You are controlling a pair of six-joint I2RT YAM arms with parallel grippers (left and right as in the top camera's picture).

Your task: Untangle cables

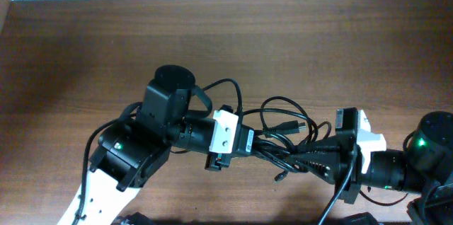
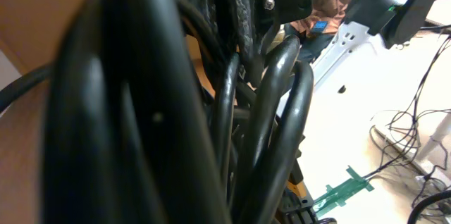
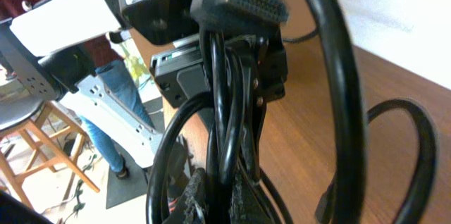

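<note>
Our right fingers (image 3: 243, 197) sit at the bottom edge of the right wrist view, pressed together on a few strands of the cables (image 3: 225, 125). The strands rise straight up from between the pads to a ribbed plug (image 3: 239, 2) at the top of the frame. In the left wrist view a textured right finger (image 2: 243, 20) shows at top centre, and blurred black strands lie against it and fill most of the frame; there too the jaws stand narrow, closed on the bundle. From overhead, the right gripper (image 1: 303, 158) lies lower right of centre and the left gripper (image 1: 260, 145) just left of it, tips facing. The bundle is strung between them, with loops spreading just above on the brown table (image 1: 85, 48).
</note>
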